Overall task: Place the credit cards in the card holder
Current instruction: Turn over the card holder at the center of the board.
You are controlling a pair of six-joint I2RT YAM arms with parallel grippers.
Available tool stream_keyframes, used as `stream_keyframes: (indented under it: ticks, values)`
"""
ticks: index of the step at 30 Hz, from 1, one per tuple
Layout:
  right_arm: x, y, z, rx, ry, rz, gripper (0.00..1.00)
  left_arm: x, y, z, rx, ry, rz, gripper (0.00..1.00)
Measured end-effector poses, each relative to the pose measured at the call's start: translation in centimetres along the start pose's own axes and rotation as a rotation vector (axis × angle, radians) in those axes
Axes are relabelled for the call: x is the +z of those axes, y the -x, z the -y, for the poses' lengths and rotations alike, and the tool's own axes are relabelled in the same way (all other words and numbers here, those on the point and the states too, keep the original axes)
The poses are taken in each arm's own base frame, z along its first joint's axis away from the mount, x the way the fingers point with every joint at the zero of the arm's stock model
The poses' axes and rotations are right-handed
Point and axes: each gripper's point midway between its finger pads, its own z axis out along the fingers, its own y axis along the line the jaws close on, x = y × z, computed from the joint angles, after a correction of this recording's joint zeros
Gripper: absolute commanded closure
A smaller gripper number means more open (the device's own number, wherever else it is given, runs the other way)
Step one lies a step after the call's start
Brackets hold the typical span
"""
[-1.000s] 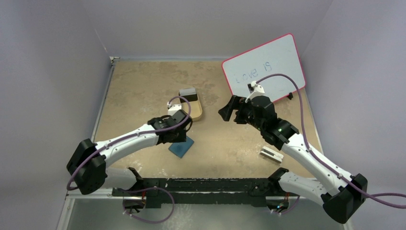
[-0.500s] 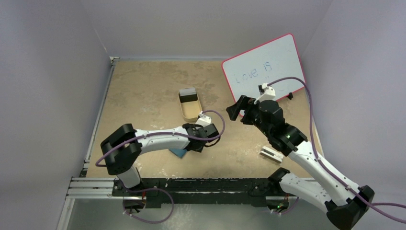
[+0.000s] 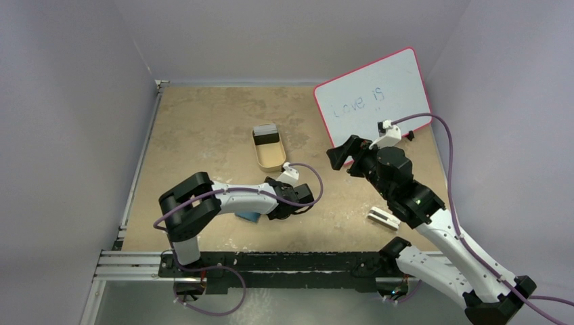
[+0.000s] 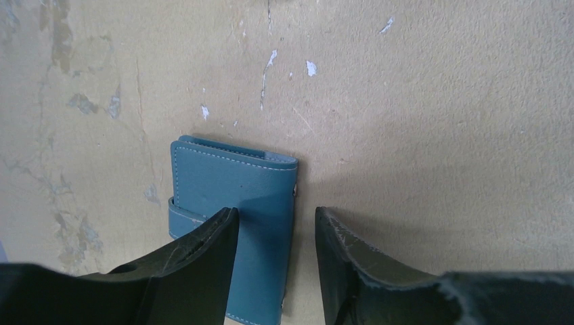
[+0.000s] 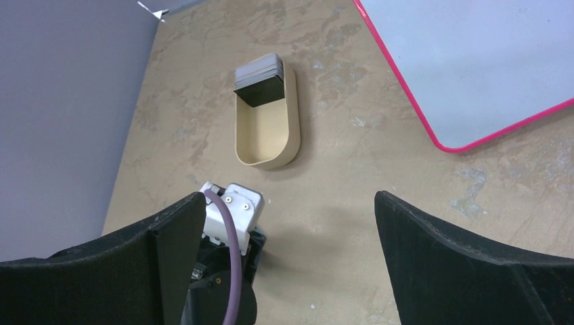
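Note:
The card holder [image 4: 233, 193] is a closed teal-blue wallet lying flat on the table; from above only its corner [image 3: 249, 217] peeks out under the left arm. My left gripper [image 4: 276, 223] hovers low over it, open. One finger [image 4: 203, 250] is above the cover, the other [image 4: 352, 257] stands over bare table just past the wallet's right edge. The credit cards [image 3: 265, 134] stand as a dark stack at the far end of the tan tray [image 3: 272, 166], also seen as the stack [image 5: 258, 84] from the right wrist. My right gripper [image 5: 290, 203] is wide open and empty, raised over mid-table.
A pink-rimmed whiteboard [image 3: 372, 95] leans at the back right. A white block [image 3: 383, 218] lies by the right arm near the front edge. The left wrist [image 5: 230, 217] sits below the tan tray [image 5: 291, 115] in the right wrist view.
The left arm has folded and swung its wrist from behind the wallet to just right of it, low over the table. The right gripper drifted right and back. The wallet has turned slightly.

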Motion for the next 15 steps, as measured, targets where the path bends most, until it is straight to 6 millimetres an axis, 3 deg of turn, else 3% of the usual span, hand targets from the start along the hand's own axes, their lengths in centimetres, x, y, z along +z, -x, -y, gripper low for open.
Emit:
stream_keyframes:
  ticks: [2, 6, 15]
  values:
    - [0.0, 0.0, 0.0, 0.0, -0.001, -0.001, 0.05, 0.1, 0.1, 0.0, 0.005, 0.012, 0.013, 0.69]
    - [0.0, -0.1, 0.1, 0.004, -0.002, -0.002, 0.05, 0.4, -0.1, -0.1, 0.027, 0.041, 0.021, 1.0]
    - [0.1, -0.8, 0.3, 0.02, -0.004, -0.019, 0.05, -0.6, 0.9, -0.2, 0.026, 0.025, 0.024, 1.0]
